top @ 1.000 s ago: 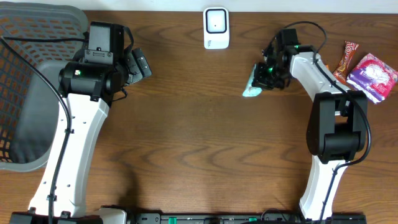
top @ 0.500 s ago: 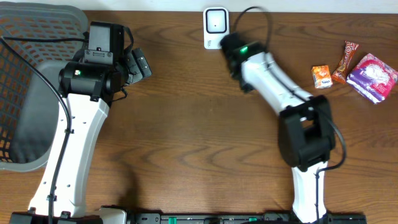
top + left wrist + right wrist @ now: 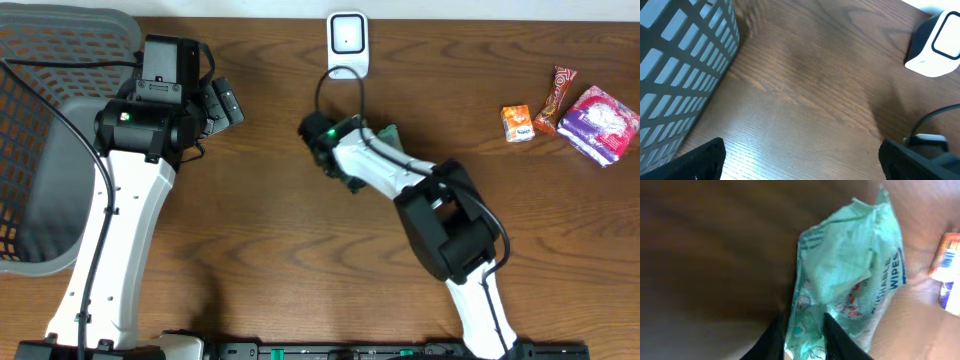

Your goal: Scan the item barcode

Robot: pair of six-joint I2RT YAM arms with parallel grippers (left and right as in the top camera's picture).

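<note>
The right end effector [image 3: 807, 332] was letting go of the wipes pack [image 3: 850, 270], near the scanner [image 3: 347, 45], likely so it could be scanned there. The left end effector [image 3: 800, 145] was wide open and empty.

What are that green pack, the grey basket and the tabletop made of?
The wipes pack looks like thin, soft plastic film with a slight gloss: it crinkles and carries printed lettering. The basket is probably moulded plastic, matte grey, judging by its regular grid of slots. The table is brown with visible grain, so either wood or a wood-look laminate; I cannot tell which.
</note>
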